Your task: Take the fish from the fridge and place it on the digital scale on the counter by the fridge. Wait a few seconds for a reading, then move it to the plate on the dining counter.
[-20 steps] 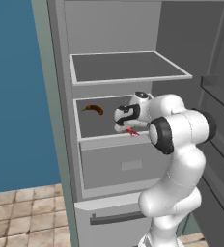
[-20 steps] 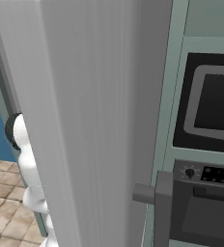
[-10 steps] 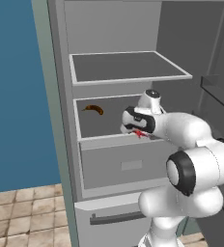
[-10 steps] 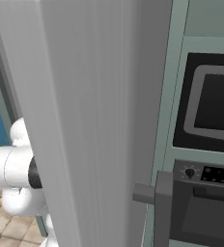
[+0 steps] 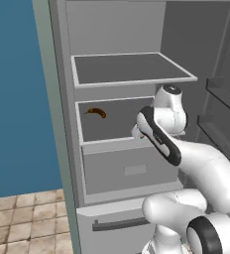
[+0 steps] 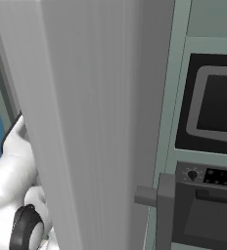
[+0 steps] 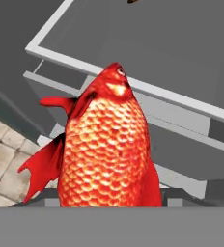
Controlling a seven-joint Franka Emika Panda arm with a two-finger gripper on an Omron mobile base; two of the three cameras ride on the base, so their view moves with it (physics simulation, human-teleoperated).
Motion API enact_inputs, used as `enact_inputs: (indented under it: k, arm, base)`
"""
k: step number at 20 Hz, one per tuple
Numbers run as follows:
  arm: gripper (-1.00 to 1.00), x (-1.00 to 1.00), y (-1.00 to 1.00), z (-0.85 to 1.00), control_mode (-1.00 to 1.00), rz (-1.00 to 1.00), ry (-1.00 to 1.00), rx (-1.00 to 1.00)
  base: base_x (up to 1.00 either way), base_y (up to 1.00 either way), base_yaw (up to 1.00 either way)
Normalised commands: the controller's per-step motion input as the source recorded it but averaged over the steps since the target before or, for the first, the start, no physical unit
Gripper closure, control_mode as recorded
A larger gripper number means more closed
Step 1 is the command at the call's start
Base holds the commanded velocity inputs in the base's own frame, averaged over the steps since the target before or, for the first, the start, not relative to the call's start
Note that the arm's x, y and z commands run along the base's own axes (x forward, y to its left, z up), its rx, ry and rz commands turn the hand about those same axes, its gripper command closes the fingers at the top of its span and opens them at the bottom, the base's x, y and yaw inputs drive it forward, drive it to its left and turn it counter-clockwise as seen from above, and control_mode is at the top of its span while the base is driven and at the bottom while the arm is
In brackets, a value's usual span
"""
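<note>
One glossy, scaled orange-red fish [image 7: 106,154] rose between the jaws in the hand view, gripped outside the fridge [image 5: 127,69]; the left base view showed a curved brown item [image 5: 96,112] on its shelf.

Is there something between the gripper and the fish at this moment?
Nothing visible. In the hand view the fish rises straight from between the gripper's fingers, so it appears held already, in front of the fridge shelves.

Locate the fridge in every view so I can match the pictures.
Left base view: fridge open, centre.
Right base view: its door, left of centre.
Hand view: its shelf rim behind the fish.
Shared landmark: tiled floor, lower left in left base and hand views.
</note>
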Motion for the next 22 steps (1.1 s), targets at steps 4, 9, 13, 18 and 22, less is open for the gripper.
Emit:
enact_inputs:
  k: [4, 9, 13, 18, 22]
  arm:
    - [1.00, -1.00, 0.00, 0.47, -1.00, -0.01, 0.02, 0.00]
    - [1.00, -0.93, -0.03, 0.48, -1.00, -0.13, 0.00, 0.00]
    - [1.00, -0.82, -0.14, 0.46, -1.00, -0.25, 0.02, -0.02]
    - [1.00, -0.64, -0.13, 0.26, -1.00, -0.25, 0.03, -0.03]
    - [1.00, -0.61, -0.12, 0.04, -1.00, -0.02, -0.01, 0.01]
  base:
    - [0.00, 0.00, 0.00]
    - [0.00, 0.00, 0.00]
    - [0.00, 0.00, 0.00]
    - [0.00, 0.00, 0.00]
    - [0.00, 0.00, 0.00]
